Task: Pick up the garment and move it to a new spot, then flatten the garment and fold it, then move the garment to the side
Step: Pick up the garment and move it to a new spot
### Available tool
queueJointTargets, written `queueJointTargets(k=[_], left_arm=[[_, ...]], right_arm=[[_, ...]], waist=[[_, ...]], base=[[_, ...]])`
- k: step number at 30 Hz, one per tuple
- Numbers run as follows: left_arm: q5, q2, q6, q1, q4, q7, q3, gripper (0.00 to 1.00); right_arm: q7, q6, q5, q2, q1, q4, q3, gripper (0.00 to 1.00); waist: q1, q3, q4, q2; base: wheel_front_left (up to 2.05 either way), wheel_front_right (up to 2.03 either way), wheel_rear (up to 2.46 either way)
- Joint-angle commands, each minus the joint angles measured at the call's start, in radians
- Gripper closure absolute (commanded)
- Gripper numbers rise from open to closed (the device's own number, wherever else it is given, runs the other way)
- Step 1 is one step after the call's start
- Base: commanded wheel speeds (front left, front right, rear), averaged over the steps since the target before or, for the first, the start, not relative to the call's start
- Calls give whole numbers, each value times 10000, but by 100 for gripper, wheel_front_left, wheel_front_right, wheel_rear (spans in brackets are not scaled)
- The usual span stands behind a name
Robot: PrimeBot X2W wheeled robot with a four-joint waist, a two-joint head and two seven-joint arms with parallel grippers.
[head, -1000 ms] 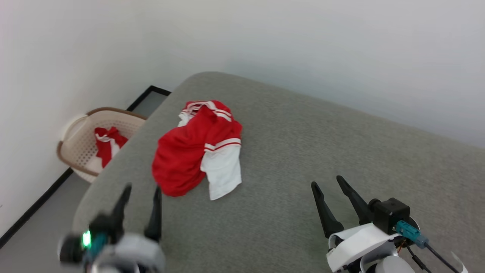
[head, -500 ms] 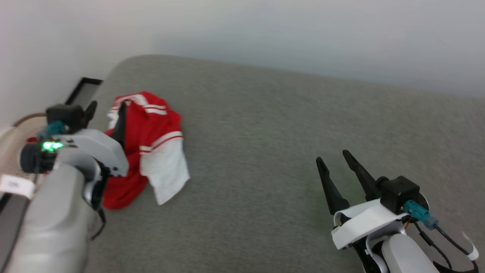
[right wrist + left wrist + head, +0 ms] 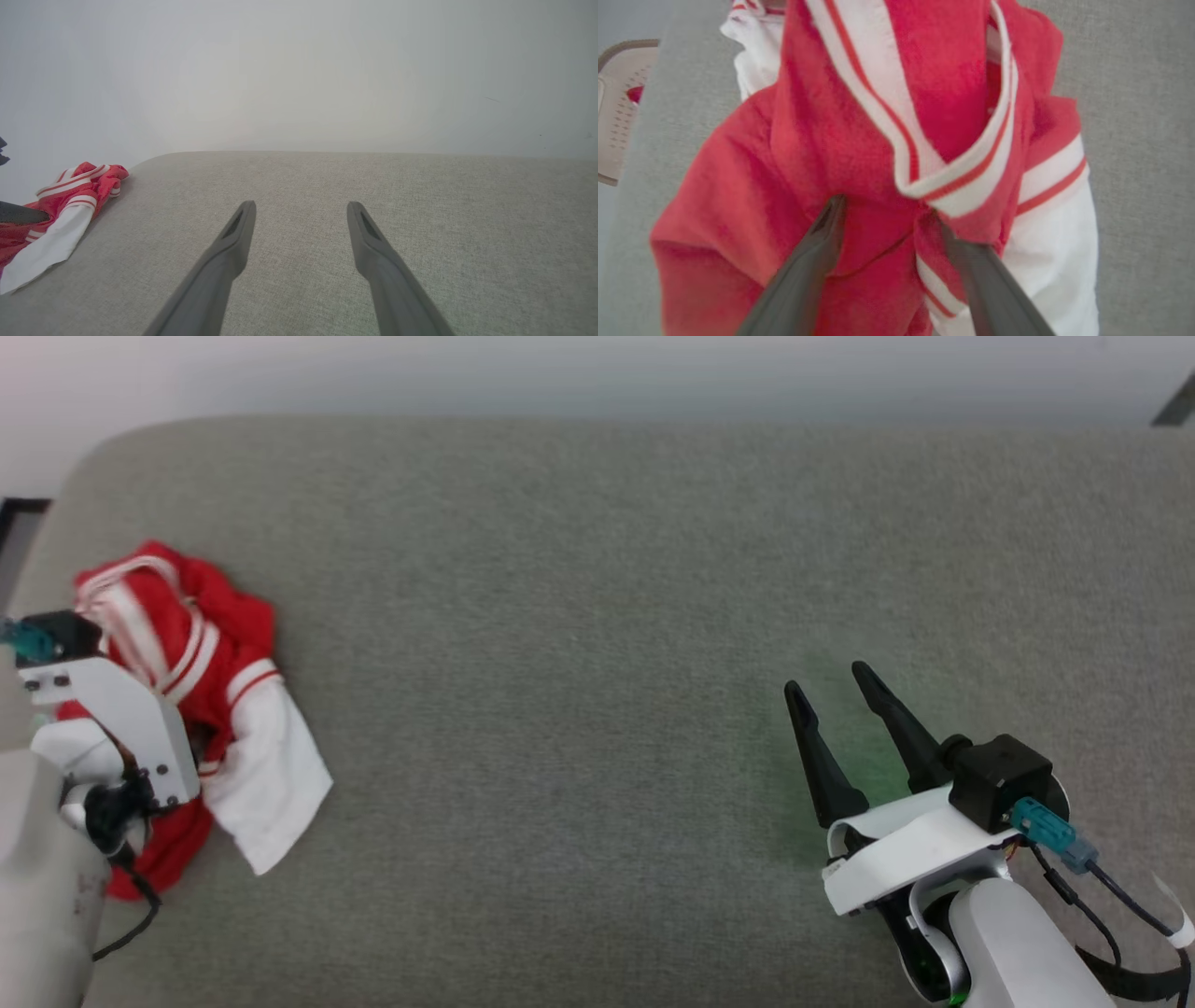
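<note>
Left hand (image 3: 885,207) is right on the shirt (image 3: 808,140), and the two fingers (image 3: 803,266) are spread well apart. Their tips press into the red cloth and a fold is bunched up between them. Nothing is pinched, so that hand is wide apart on the fabric. Just past my fingertips the striped trim (image 3: 924,177) loops over in a white-and-red band. Off to the right of my right finger lies a white sleeve (image 3: 1059,242), flopped flat onto the grey cushion (image 3: 1143,140). To the left of this hand, beyond the cushion's edge, there's a pale basket (image 3: 616,121) with something red in it. From the head camera the shirt sits crumpled at the cushion's left end near the rounded corner, and my left wrist covers part of the heap. The sleeve spills out toward the middle. Over to my right hand (image 3: 826,676): it's well apart from the shirt, over bare cushion, with both dark fingers parted and nothing between them. Looking along that hand, the shirt shows far off to its left, low at the edge. There's only grey fabric ahead of the fingertips and a pale wall (image 3: 299,70) beyond.
</note>
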Motion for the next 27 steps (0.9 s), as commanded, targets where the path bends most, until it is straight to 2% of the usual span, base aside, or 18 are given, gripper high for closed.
queueJointTargets(k=[1,6,7,8,10,13,22,27], left_arm=[[-260,8,-21,-44,229,264,-29,0],[-776,-311,-23,211,488,534,-260,0],[-871,-369,-23,306,451,431,-329,5],[-953,-377,-26,371,453,371,-375,50],[-1138,-441,-26,534,362,320,-539,100],[-1440,-245,-34,708,22,28,-765,100],[-2527,590,-30,930,-1621,-2161,-1352,100],[-3384,868,-30,942,-2588,-3016,-1620,100]], right_arm=[[-9,4,-10,-63,-155,-64,8,0],[-9,4,-110,-146,-187,-111,115,0],[-9,4,-115,-153,-199,-113,130,0],[-9,4,-125,-161,-214,-107,150,0],[-9,4,-121,-162,-241,-103,177,0],[-9,4,-94,-141,-206,-127,200,0],[-9,4,111,-31,256,26,183,0],[-9,4,243,63,523,17,53,0]], waist=[[0,499,-409,0],[0,633,-414,0],[0,632,-403,0],[0,621,-391,0],[0,546,-346,0],[0,340,-253,0],[0,-683,62,0],[0,-1117,142,0]], base=[[0,0,0],[0,0,0],[0,0,0],[0,0,0],[0,0,0],[0,0,0],[0,0,0],[0,0,0]])
